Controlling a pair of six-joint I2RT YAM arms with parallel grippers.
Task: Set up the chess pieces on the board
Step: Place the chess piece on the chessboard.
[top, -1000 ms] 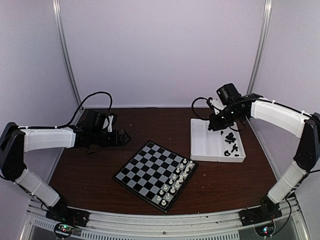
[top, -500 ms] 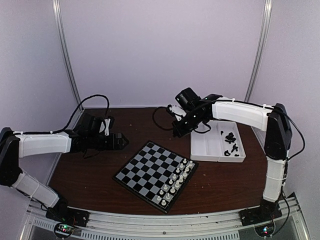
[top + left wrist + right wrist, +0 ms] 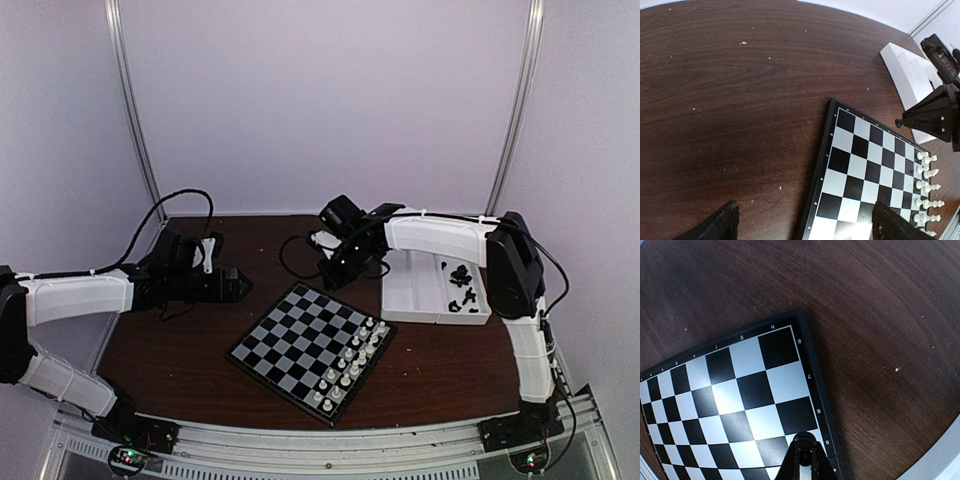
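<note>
Brown counter [image 3: 190,345], board [image 3: 295,340] dead centre, white tray [image 3: 418,298] at its 2 o'clock holding spare black chess pieces [image 3: 462,285]. Carry step: right claw [image 3: 334,281] pinching what looks like one black piece [image 3: 898,121] over the board's 12 o'clock corner. Next: lower onto a far-row square. Left claw [image 3: 240,285] spread wide at 9 o'clock, white chessmen [image 3: 352,365] along the 4 o'clock edge, nothing blocking.

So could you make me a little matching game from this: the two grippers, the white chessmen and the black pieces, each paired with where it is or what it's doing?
Things:
1. left gripper
2. right gripper
3. white chessmen
4. loose black chess pieces

Places or states:
A. in the white tray
B. open, beside the board
C. two rows along one board edge
D. shut on one black piece above the board

Pairs: 1-B; 2-D; 3-C; 4-A
</note>
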